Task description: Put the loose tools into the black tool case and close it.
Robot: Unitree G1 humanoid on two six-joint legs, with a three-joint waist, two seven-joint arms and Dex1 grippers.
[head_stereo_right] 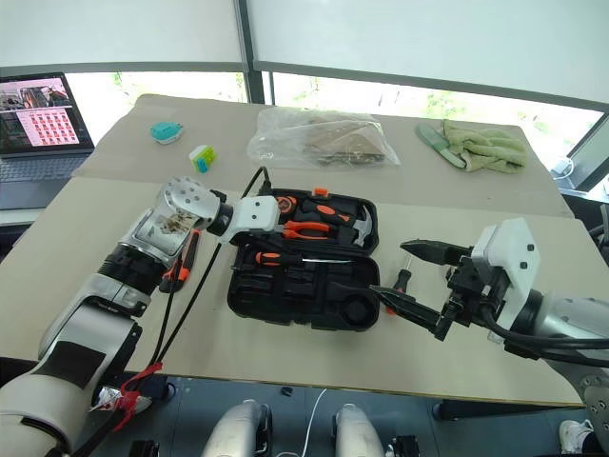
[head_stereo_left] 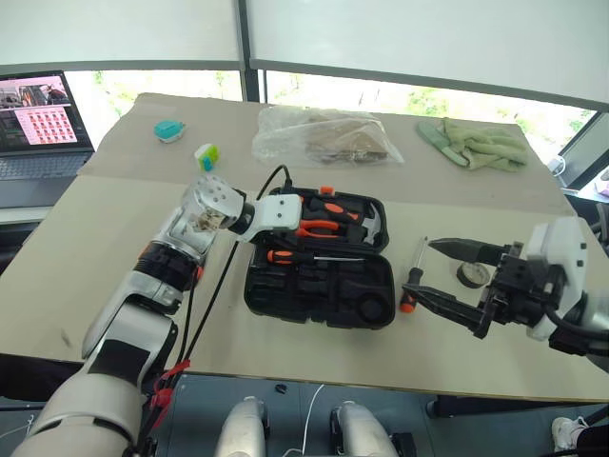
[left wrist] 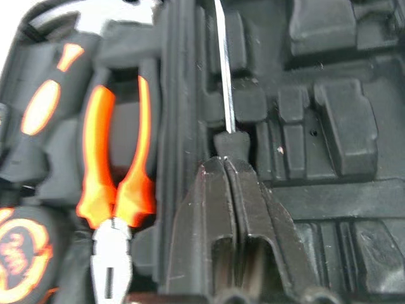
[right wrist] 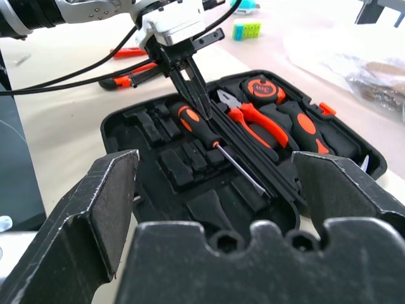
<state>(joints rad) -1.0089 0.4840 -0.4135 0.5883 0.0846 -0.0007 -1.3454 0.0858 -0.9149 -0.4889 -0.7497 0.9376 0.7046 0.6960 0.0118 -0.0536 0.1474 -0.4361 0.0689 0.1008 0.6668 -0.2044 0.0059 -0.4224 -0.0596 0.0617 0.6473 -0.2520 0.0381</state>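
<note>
right pincer [head_stereo_left: 447,276] gaping | left pincer [right wrist: 193,95] pressed together over screwdriver [right wrist: 218,147]; shaft lies along case [head_stereo_left: 285,290] hinge

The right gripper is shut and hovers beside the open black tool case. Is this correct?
Not quite. The right gripper is open, its jaws spread wide, as the left eye view shows. It does hover beside the open black tool case.

Left gripper [right wrist: 195,95] fingers pressed together; right gripper [head_stereo_left: 447,274] fingers spread.
</note>
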